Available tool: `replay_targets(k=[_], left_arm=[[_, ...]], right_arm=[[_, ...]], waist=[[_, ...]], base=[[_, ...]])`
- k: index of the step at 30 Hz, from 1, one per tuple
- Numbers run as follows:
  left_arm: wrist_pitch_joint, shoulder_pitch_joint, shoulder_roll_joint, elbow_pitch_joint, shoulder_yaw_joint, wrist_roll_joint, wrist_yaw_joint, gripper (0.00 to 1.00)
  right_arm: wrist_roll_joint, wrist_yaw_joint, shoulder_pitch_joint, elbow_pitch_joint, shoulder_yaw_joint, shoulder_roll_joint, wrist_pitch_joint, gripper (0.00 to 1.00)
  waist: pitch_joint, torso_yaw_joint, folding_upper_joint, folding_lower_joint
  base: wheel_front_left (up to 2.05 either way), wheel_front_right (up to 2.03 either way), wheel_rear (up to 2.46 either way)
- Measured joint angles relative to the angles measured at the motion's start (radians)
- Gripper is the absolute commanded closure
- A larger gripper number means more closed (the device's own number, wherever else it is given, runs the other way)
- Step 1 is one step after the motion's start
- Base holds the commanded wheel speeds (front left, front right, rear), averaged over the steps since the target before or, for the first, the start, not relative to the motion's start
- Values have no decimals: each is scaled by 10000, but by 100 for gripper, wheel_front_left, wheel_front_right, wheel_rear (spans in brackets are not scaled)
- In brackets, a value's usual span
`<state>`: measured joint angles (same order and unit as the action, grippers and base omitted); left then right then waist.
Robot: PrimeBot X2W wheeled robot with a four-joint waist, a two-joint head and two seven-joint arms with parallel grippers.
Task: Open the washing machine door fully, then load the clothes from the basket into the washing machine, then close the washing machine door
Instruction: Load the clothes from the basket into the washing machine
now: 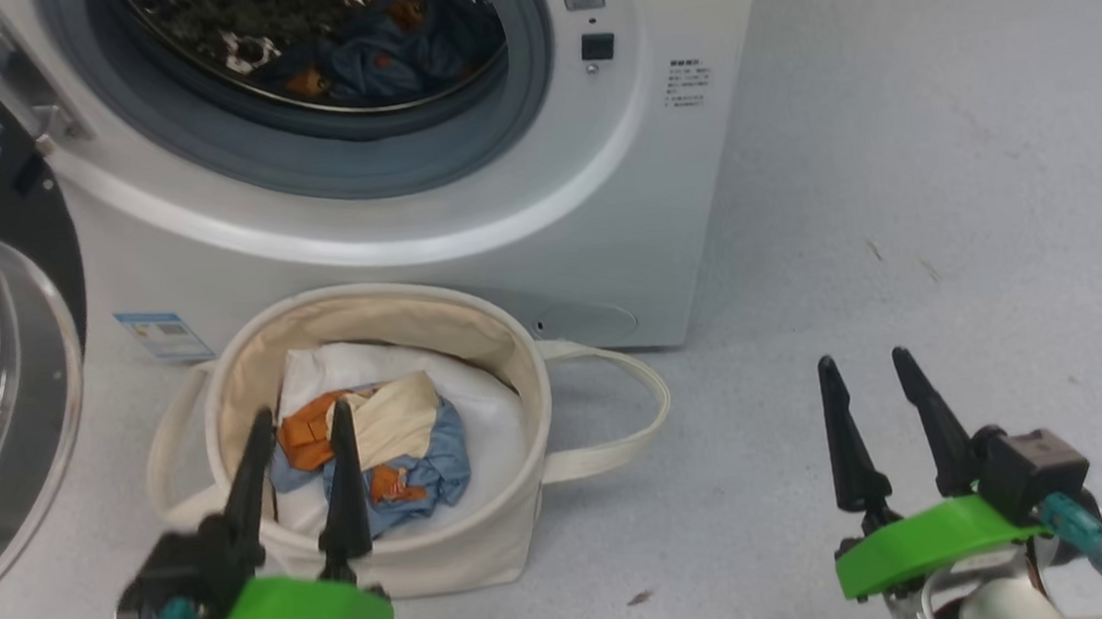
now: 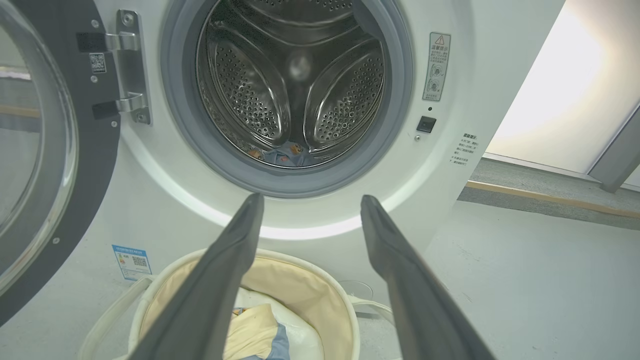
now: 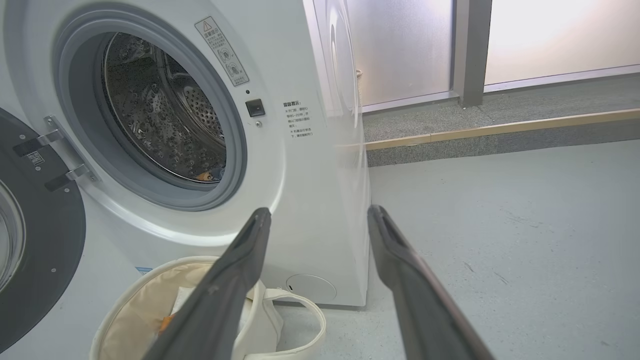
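Head view is showing blue cartoon-print clothes (image 1: 415,461) lying in round cream canvas basket (image 1: 473,556) below released left gripper (image 1: 303,411); right gripper (image 1: 863,357) hanging released aside. Left wrist view is revealing white front-loading washing machine (image 2: 150,200), its steel drum (image 2: 300,65) right to the back.

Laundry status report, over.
Left gripper, right gripper open, empty. Blue printed clothes partly in steel drum, rest in cream canvas basket. Black-ringed glass door open; nothing in the way.

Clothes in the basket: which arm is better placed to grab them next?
Left. The left gripper, open, sits right over the basket, its fingers framing the clothes. The right gripper, also open, hangs over the floor, off to the basket's right.
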<state>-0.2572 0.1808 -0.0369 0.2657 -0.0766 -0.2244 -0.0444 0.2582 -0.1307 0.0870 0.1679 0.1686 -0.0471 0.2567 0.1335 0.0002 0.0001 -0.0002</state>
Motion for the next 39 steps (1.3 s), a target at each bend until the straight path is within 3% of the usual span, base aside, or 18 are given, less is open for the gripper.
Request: replay_targets(k=[5, 17, 39], left_arm=[[0, -875, -8, -291, -67, -861, -232, 0], [0, -929, -10, -382, -276, -384, -520, 0], [0, -740, -10, -136, -407, -324, -449, 0]], right_arm=[[73, 0, -226, 15, 71, 2, 0, 0], [73, 0, -321, 44, 127, 2, 0, 0], [107, 0, -299, 40, 357, 2, 0, 0]], waist=[[-379, 87, 0, 0], [-366, 86, 0, 2], [-12, -6, 0, 2]], base=[[0, 0, 0], [0, 0, 0], [0, 0, 0]])
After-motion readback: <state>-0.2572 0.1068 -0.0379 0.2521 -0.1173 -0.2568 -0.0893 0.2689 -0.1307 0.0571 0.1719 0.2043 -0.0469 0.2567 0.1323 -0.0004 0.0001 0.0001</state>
